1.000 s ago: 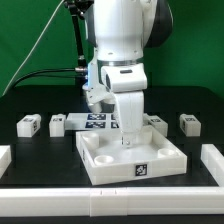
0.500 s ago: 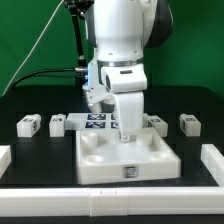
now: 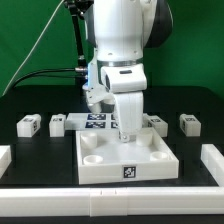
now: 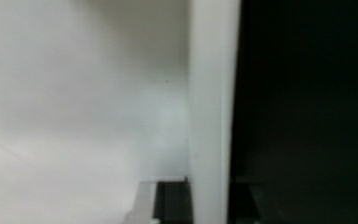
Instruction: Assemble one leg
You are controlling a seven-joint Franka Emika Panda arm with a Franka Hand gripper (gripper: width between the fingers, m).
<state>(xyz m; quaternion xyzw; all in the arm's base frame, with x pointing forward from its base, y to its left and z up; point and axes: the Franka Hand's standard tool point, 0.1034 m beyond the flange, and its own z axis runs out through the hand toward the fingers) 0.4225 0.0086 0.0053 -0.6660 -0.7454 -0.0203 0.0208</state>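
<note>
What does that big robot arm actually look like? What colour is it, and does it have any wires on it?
The arm is bulky, smooth and glossy white, built of rounded shells, with a silver band ringing its wrist joint. Below that sits the gripper, a white boxy hand that narrows downward; its fingertips are too small to make out. A thin black cable curves in from the exterior view's left.

Exterior view bright, sharp; wrist view blurred, defocused.

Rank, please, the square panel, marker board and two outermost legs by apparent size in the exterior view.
1. Square panel.
2. Marker board, partly hidden.
3. Leg at the exterior view's left and leg at its right: alike, unranked.
</note>
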